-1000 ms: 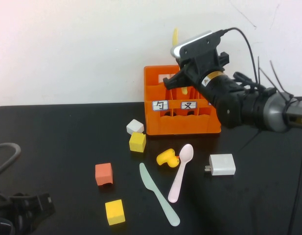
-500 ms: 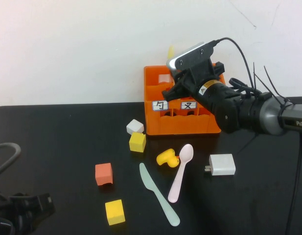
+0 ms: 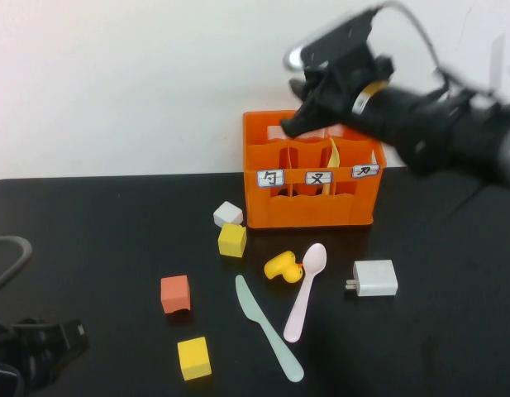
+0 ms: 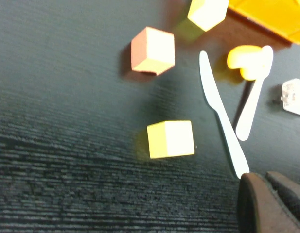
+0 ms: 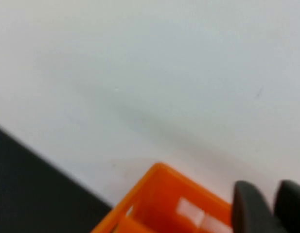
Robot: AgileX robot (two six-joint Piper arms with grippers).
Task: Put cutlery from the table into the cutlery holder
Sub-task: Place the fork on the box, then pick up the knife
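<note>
A matte black worktop point(image 3: 114, 231) with a pale wall behind it carries everything. Nearest the robot, at the low left corner of the high view, the left gripper point(image 3: 40, 351) hangs well above the surface, fingers point(image 4: 266, 204) shut on nothing. A little farther out lie a yellow cube point(image 3: 193, 358) and an orange-red cube point(image 3: 175, 294), and beside them the pale mint-green knife point(image 3: 269, 328) lies flat, its blade pointing away from the robot. Just right of it the pinkish-white spoon point(image 3: 305, 292) lies flat too, its bowl touching the yellow duck toy point(image 3: 282, 267); a white plug adapter point(image 3: 374, 278) sits farther right. Beyond these, a second yellow cube point(image 3: 232, 240) and a white cube point(image 3: 227, 214) stand near the front left corner of the orange cutlery holder point(image 3: 308, 211). The yellow fork point(image 3: 332, 165) stands tilted in the holder's middle compartment. Farthest back, the right gripper point(image 3: 300, 107) hangs above the holder, holding nothing, fingers point(image 5: 249, 206) a narrow gap apart.
</note>
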